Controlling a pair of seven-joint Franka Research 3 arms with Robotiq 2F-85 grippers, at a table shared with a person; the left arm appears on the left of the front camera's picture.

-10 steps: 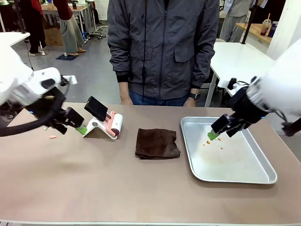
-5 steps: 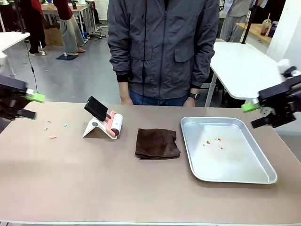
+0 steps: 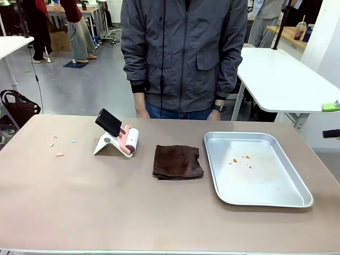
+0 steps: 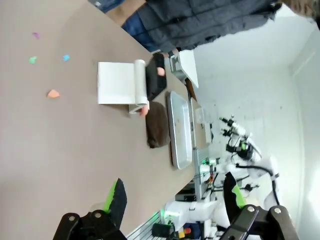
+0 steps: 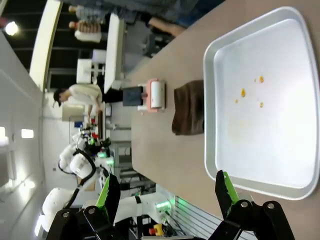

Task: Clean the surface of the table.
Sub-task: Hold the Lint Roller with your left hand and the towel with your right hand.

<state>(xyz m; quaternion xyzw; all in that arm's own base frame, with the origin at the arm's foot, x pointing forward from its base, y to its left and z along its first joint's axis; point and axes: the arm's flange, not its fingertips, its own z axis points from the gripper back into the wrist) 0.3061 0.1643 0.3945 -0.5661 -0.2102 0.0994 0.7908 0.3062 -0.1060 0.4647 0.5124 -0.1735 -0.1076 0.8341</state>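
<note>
The taupe-brown table (image 3: 106, 207) carries a few small coloured scraps (image 3: 59, 154) near its far left end. In the left wrist view those scraps (image 4: 52, 93) lie well ahead of my left gripper (image 4: 175, 197), which is open and empty above the table (image 4: 60, 150). My right gripper (image 5: 166, 192) is open and empty too, held high off the tray's (image 5: 280, 195) outer side. In the front view its fingertips (image 3: 330, 107) poke in at the right edge, past the table's end.
A lint roller (image 3: 129, 140) leans on a white stand left of centre. A folded brown cloth (image 3: 177, 161) lies mid-table. A silver tray (image 3: 276, 197) at the right holds orange crumbs (image 3: 241, 158). A person in a grey jacket (image 3: 183, 53) stands at the far edge.
Both arms have pulled back from over the table: the left one out past the left side, the right one up and away from the tray to the right edge.
</note>
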